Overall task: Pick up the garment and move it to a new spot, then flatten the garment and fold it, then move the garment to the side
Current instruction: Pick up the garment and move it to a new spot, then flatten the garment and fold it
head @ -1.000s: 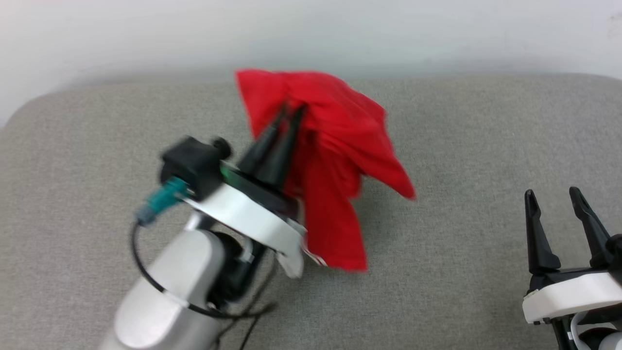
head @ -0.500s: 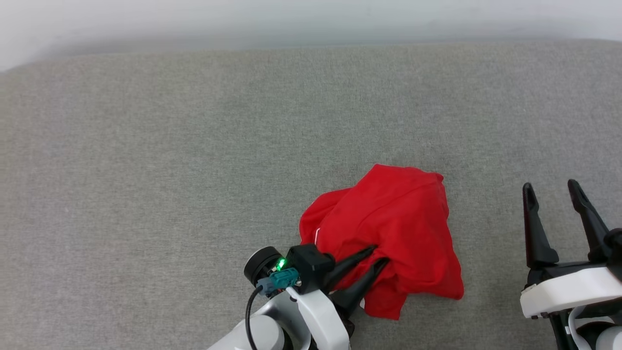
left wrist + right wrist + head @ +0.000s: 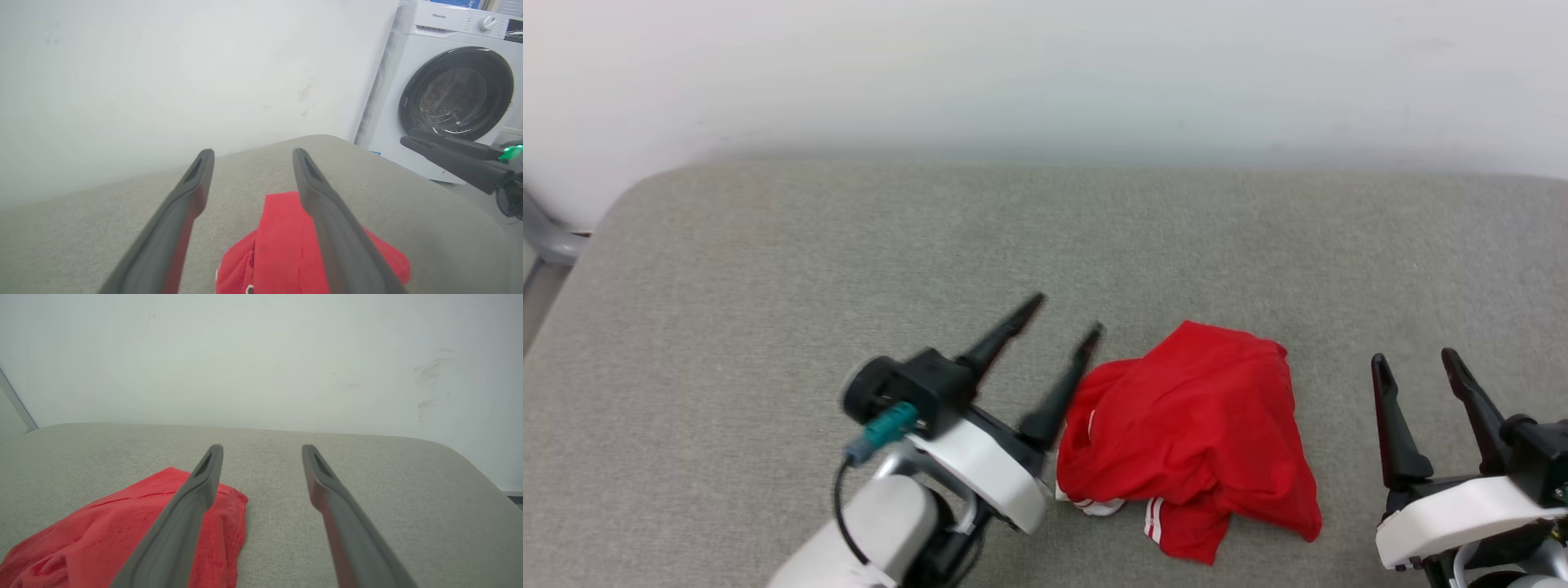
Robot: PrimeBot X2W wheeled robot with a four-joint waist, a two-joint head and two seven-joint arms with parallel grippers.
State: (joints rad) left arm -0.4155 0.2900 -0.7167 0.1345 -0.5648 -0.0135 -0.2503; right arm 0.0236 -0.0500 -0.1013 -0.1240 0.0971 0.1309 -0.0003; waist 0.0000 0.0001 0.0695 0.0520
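The garment [image 3: 1201, 433] is lying crumpled near the front of the grey bench [image 3: 768, 269], with nothing holding it. The left gripper [image 3: 1066, 314] is hovering just beside its left edge, fingers spread and empty. The right gripper [image 3: 1413, 359] is hanging apart on the other side, fingers likewise spread. The relocating is probably done, while flattening, folding and moving aside are all remaining.
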